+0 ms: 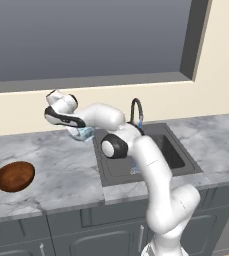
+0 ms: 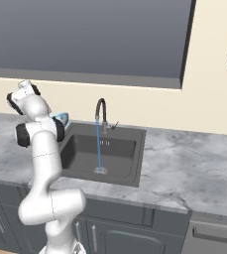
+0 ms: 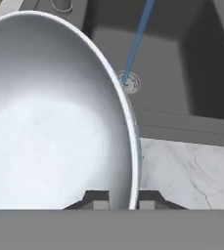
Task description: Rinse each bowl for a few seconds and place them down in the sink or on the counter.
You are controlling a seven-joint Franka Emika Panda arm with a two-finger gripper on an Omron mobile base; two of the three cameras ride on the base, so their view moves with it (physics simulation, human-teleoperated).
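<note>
My gripper (image 3: pixel 117 202) is pinched shut on the rim of the pale bowl (image 3: pixel 55 122), held just left of the sink (image 1: pixel 178 160), short of the running stream (image 2: pixel 99 146); neither bowl looks rinsed, brown bowl (image 1: pixel 14 176) sits untouched far left of the sink.

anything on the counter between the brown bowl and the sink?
On the counter itself, nothing: the left base view shows bare marble from the brown bowl to the sink. Above that stretch the gripper holds the pale bowl in the air.
</note>
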